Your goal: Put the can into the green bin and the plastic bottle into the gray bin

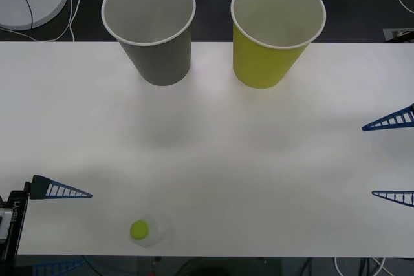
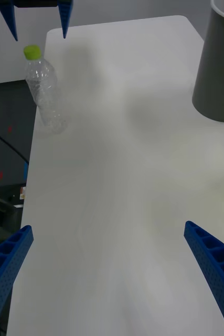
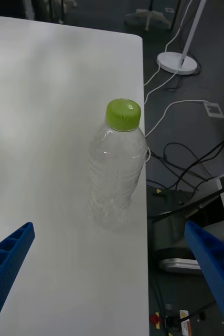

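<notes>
Left gripper [image 1: 65, 227] spread wide at the table's [image 1: 259, 159] near left edge, holding nothing; the plastic bottle [image 1: 146, 229] (upright, green-capped) stands just beside it. Right gripper [image 1: 391, 158] wide apart, empty, at the right edge. Gray bin [image 1: 155, 27] and green bin [image 1: 275, 30] stand at the far side.

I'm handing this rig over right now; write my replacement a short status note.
Left gripper: open, near the table's front-left edge, holding nothing.
Right gripper: open, at the right edge, holding nothing.
The small clear plastic bottle with a lime-green cap stands upright at the front edge of the white table, beside the left gripper.
The large gray cup-shaped bin and the yellow-green cup-shaped bin stand at the far edge.
Done: nothing.
Left: bottle into gray bin; I see no can.
</notes>
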Controlling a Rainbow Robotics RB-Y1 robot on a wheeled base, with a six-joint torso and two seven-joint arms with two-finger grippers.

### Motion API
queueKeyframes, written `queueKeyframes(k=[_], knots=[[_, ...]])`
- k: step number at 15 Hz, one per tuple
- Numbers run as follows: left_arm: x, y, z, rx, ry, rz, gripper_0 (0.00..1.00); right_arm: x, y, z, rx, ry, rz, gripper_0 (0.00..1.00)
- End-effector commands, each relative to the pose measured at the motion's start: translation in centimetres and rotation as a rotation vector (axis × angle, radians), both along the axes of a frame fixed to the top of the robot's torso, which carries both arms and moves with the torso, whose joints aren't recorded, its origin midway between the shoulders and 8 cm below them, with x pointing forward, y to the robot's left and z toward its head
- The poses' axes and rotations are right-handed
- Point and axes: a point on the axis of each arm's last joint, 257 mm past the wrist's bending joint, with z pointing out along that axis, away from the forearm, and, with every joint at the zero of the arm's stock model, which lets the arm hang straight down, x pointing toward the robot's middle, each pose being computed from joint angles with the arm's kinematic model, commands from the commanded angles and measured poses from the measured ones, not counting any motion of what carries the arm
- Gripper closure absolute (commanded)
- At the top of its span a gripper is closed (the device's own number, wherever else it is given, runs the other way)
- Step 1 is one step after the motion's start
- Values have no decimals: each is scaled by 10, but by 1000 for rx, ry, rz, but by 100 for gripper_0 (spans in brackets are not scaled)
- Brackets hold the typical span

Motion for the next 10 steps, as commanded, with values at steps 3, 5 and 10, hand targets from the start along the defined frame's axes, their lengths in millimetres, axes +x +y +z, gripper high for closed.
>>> queueKeyframes(k=[3,5,10], knots=[[-3,-27,-19,-41,19,5,0,0,0,0,0,0,0,0],[-3,-37,-24,-58,17,12,0,0,0,0,0,0,0,0],[4,-59,-34,-83,4,23,0,0,0,0,0,0,0,0]])
